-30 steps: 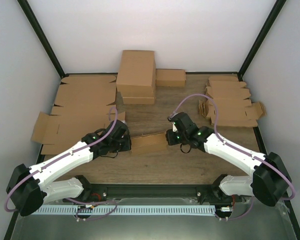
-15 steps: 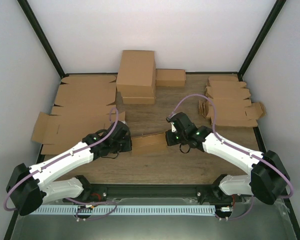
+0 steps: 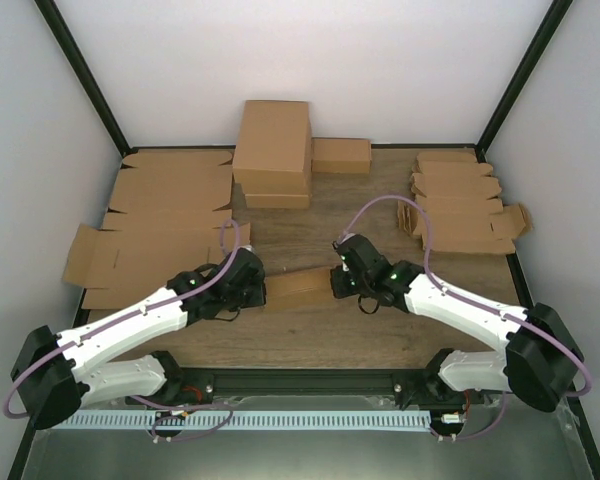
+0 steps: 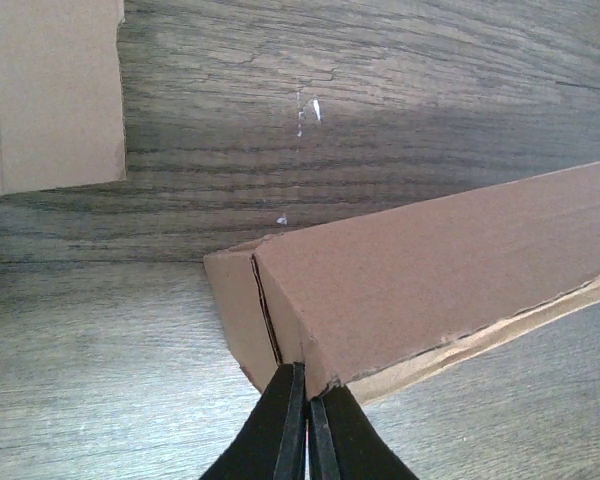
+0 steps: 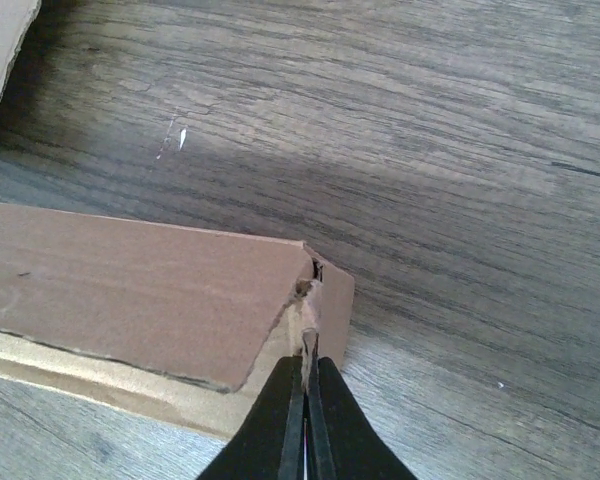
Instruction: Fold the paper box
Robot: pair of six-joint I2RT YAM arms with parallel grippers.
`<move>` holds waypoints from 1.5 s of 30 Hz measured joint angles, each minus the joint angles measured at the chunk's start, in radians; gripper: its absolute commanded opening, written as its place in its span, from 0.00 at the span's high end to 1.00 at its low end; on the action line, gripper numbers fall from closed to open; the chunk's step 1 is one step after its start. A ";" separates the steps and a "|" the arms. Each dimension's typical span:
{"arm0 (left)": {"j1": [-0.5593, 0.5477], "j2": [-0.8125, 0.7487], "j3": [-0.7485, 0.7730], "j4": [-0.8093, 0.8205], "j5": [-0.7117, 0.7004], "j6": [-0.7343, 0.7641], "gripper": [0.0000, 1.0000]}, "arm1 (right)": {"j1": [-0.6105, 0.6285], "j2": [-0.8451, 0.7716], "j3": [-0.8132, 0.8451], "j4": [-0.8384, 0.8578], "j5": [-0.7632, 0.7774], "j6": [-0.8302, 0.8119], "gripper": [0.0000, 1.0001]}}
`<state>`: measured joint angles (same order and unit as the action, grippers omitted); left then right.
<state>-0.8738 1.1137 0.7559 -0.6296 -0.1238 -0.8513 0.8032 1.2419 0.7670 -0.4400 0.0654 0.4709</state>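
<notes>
Gripping the small plain brown cardboard paper box at both ends, low on the dark wood-grain surface between the arms. Pinching its left end wall with the left end effector, pressed almost together; pinching the right end flap likewise with the right end effector. Probably closing the end flaps; next, likely tucking them in squarely without crushing the corners.

No text, label or number is legible, in any view. The paper box shows plain brown cardboard.
</notes>
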 measured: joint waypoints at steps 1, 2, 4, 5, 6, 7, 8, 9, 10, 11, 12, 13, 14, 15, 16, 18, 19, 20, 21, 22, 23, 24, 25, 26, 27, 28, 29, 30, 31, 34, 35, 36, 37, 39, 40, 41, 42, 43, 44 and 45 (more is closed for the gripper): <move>-0.005 -0.002 -0.002 0.002 -0.005 -0.005 0.96 | 0.002 -0.003 -0.006 0.006 0.003 0.003 0.99; -0.009 -0.005 -0.006 0.006 -0.008 -0.010 0.96 | 0.003 -0.008 -0.014 0.014 0.003 0.006 0.99; -0.015 -0.010 -0.016 0.016 -0.015 -0.014 0.96 | 0.004 -0.020 -0.031 0.029 0.004 0.014 0.97; -0.018 -0.013 -0.021 0.023 -0.018 -0.018 0.96 | 0.004 -0.025 -0.036 0.032 0.004 0.017 0.96; -0.021 -0.016 -0.027 0.028 -0.021 -0.021 0.95 | 0.004 -0.029 -0.039 0.034 0.004 0.018 0.95; -0.024 -0.018 -0.030 0.033 -0.023 -0.024 0.92 | 0.005 -0.033 -0.040 0.033 0.003 0.017 0.90; -0.025 -0.019 -0.032 0.036 -0.023 -0.027 0.88 | 0.005 -0.039 -0.042 0.029 0.003 0.017 0.85; -0.025 -0.019 -0.033 0.037 -0.023 -0.029 0.83 | 0.005 -0.045 -0.043 0.023 0.000 0.019 0.80; -0.026 -0.019 -0.033 0.038 -0.021 -0.028 0.78 | 0.006 -0.055 -0.044 0.012 -0.002 0.020 0.76; -0.029 -0.019 -0.032 0.034 -0.021 -0.035 0.74 | 0.007 -0.073 -0.045 -0.003 -0.005 0.013 0.72; -0.030 -0.021 -0.032 0.028 -0.019 -0.033 0.70 | 0.008 -0.094 -0.045 -0.011 -0.005 0.013 0.69; -0.031 -0.026 -0.031 0.021 -0.016 -0.031 0.68 | 0.008 -0.114 -0.044 -0.016 -0.006 0.013 0.66; -0.031 -0.035 -0.029 0.013 -0.016 -0.034 0.64 | 0.008 -0.134 -0.042 -0.024 -0.005 0.014 0.63; -0.030 -0.044 -0.024 0.004 -0.017 -0.031 0.62 | 0.009 -0.154 -0.035 -0.038 -0.006 0.008 0.60; -0.030 -0.055 -0.014 -0.007 -0.018 -0.030 0.60 | 0.009 -0.164 -0.025 -0.049 -0.006 0.006 0.58; -0.030 -0.071 0.012 -0.023 -0.013 -0.023 0.56 | 0.009 -0.173 0.003 -0.059 -0.014 -0.005 0.52; -0.030 -0.076 0.028 -0.029 -0.008 -0.019 0.54 | 0.009 -0.173 0.014 -0.061 -0.018 -0.007 0.50; -0.030 -0.079 0.044 -0.036 -0.003 -0.014 0.53 | 0.007 -0.173 0.026 -0.064 -0.026 -0.012 0.48; -0.030 -0.081 0.061 -0.044 0.003 -0.011 0.53 | 0.002 -0.173 0.033 -0.066 -0.034 -0.015 0.47; -0.029 -0.084 0.074 -0.048 0.010 -0.007 0.52 | -0.006 -0.173 0.040 -0.069 -0.043 -0.017 0.46; -0.027 -0.088 0.084 -0.051 0.017 -0.004 0.50 | -0.016 -0.173 0.045 -0.070 -0.056 -0.022 0.45; -0.018 -0.096 0.094 -0.053 0.029 0.002 0.49 | -0.029 -0.172 0.051 -0.072 -0.072 -0.026 0.44; -0.008 -0.105 0.097 -0.053 0.039 0.012 0.48 | -0.051 -0.171 0.060 -0.072 -0.093 -0.032 0.44; 0.012 -0.117 0.099 -0.053 0.052 0.022 0.48 | -0.070 -0.169 0.068 -0.071 -0.106 -0.037 0.44; 0.039 -0.130 0.099 -0.053 0.071 0.032 0.49 | -0.101 -0.164 0.078 -0.070 -0.133 -0.044 0.44; 0.074 -0.143 0.099 -0.050 0.096 0.044 0.50 | -0.123 -0.158 0.087 -0.066 -0.153 -0.049 0.45; 0.106 -0.152 0.098 -0.045 0.116 0.052 0.52 | -0.150 -0.149 0.094 -0.059 -0.182 -0.054 0.46; 0.146 -0.159 0.097 -0.036 0.148 0.065 0.53 | -0.174 -0.140 0.098 -0.045 -0.211 -0.060 0.47; 0.183 -0.164 0.090 -0.018 0.179 0.075 0.54 | -0.193 -0.129 0.098 -0.036 -0.236 -0.063 0.47; 0.261 -0.166 0.048 0.035 0.269 0.094 0.56 | -0.225 -0.098 0.098 -0.018 -0.293 -0.068 0.50; 0.283 -0.164 0.024 0.057 0.304 0.098 0.56 | -0.230 -0.090 0.096 -0.011 -0.307 -0.069 0.51; 0.299 -0.162 -0.004 0.077 0.338 0.099 0.56 | -0.237 -0.085 0.092 0.000 -0.327 -0.069 0.52; 0.309 -0.160 -0.026 0.093 0.362 0.098 0.56 | -0.241 -0.084 0.085 0.012 -0.344 -0.069 0.53; 0.323 -0.154 -0.072 0.126 0.414 0.097 0.59 | -0.250 -0.082 0.072 0.029 -0.372 -0.069 0.55; 0.328 -0.152 -0.091 0.140 0.437 0.094 0.59 | -0.257 -0.080 0.063 0.039 -0.386 -0.070 0.56; 0.332 -0.150 -0.104 0.151 0.454 0.092 0.59 | -0.264 -0.077 0.055 0.046 -0.398 -0.069 0.56; 0.333 -0.148 -0.115 0.164 0.471 0.091 0.59 | -0.268 -0.074 0.047 0.052 -0.408 -0.070 0.56; 0.334 -0.146 -0.121 0.175 0.486 0.091 0.60 | -0.271 -0.070 0.035 0.059 -0.420 -0.069 0.56; 0.335 -0.143 -0.124 0.188 0.500 0.089 0.60 | -0.272 -0.068 0.028 0.061 -0.426 -0.069 0.56; 0.335 -0.140 -0.125 0.201 0.512 0.087 0.60 | -0.272 -0.066 0.021 0.065 -0.434 -0.069 0.56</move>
<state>-0.5385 0.9741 0.6308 -0.4282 0.3878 -0.7643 0.5316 1.1763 0.7883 -0.3748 -0.3683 0.4015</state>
